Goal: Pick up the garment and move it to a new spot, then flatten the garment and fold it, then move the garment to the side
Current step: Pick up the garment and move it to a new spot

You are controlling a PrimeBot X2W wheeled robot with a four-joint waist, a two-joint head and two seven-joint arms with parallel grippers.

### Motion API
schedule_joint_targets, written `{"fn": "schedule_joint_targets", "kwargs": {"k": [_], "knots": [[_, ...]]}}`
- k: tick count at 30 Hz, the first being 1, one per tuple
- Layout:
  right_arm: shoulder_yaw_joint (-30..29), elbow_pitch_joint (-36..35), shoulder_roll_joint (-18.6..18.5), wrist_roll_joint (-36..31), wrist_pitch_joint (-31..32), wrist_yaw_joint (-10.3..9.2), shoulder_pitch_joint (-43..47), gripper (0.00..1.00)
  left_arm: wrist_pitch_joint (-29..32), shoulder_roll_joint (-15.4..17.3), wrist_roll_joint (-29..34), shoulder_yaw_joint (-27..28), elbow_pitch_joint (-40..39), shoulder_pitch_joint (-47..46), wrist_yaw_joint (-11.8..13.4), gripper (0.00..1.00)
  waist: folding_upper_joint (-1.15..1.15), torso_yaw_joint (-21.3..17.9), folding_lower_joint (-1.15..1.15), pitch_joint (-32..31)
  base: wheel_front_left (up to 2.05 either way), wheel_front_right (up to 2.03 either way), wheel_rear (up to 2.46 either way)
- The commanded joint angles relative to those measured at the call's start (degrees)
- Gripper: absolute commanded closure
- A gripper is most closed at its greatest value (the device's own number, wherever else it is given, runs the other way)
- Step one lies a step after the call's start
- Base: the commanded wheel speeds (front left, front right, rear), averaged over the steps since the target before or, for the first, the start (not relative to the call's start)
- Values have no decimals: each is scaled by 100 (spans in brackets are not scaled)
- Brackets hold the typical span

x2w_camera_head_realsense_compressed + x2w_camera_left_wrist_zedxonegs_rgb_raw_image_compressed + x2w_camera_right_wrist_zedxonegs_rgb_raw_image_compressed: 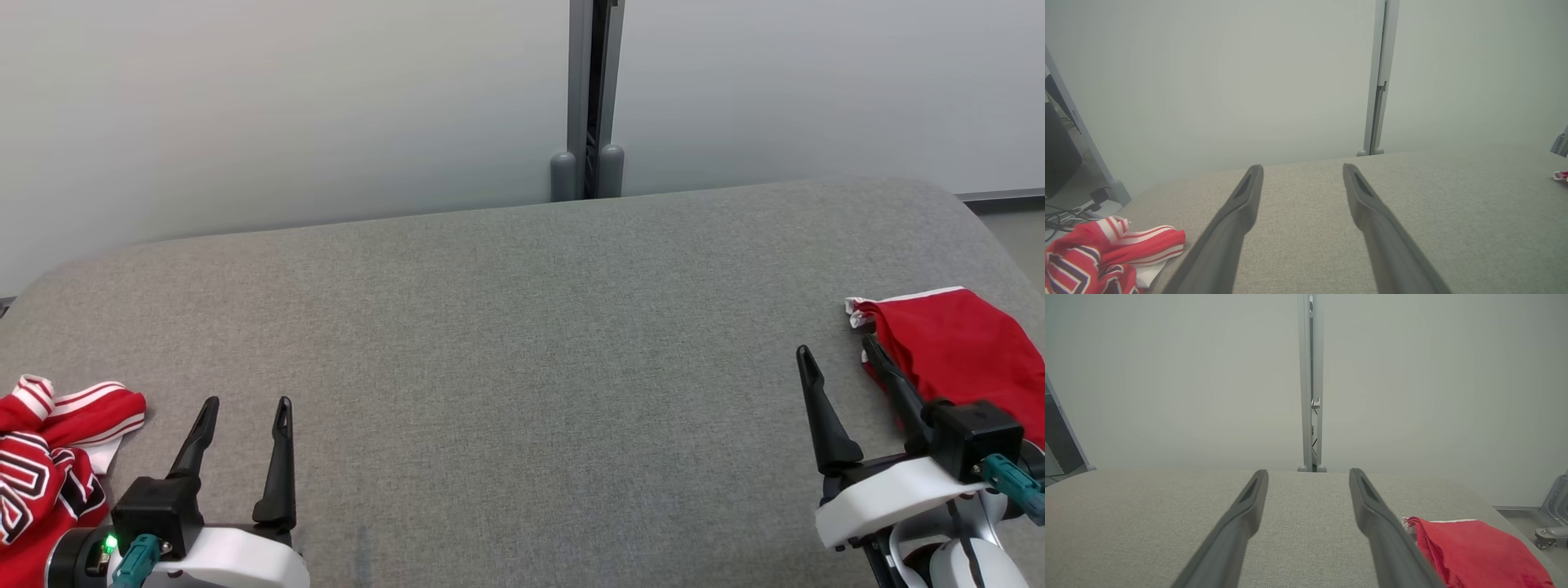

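Left claw (247,402) and right claw (837,345) spread, empty; folded red garment (963,347) beside the right, white-trimmed edge toward the wall (326,106)

Head camera high over grey table (522,343), toward wall post (581,98); wrist cameras low, same post ahead.

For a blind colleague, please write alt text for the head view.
The left end effector, open and empty, is beside a crumpled red-and-white garment at lower left. The right end effector, also open, is next to a red cloth. Both are over a grey table.
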Motion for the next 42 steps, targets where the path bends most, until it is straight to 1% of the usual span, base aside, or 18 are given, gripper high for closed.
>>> {"fn": "schedule_joint_targets", "kwargs": {"k": [1,12,15,19,20,33,38,42], "knots": [[-5,-13,-13,-20,9,-4,33,0,-5,27,-7,3,-1,-70,28,0,0,10,0,5,0,0,0],[-19,-22,8,-10,9,-4,52,0,-40,52,-48,4,11,-99,18,0,0,63,0,17,0,0,0],[-3,-46,-5,-2,1,-4,39,0,-50,47,-45,5,17,-162,3,0,0,166,0,35,0,0,0],[39,-122,7,36,8,-4,58,0,-93,-19,-76,4,49,-255,-24,0,0,483,0,50,0,0,0],[39,-122,7,36,8,-4,58,0,-93,-19,-76,4,49,-255,-24,0,0,483,0,50,0,0,0],[160,-237,74,116,16,-4,84,0,-283,-10,-223,176,142,-301,-56,0,0,1999,0,29,0,0,0],[215,-197,93,150,-20,-4,58,0,-352,-16,-277,227,144,-240,-95,0,0,2353,0,16,0,0,0],[211,-156,110,164,-33,-4,67,0,-370,-3,-305,243,153,-246,-138,0,0,2517,0,17,0,0,0]]}}
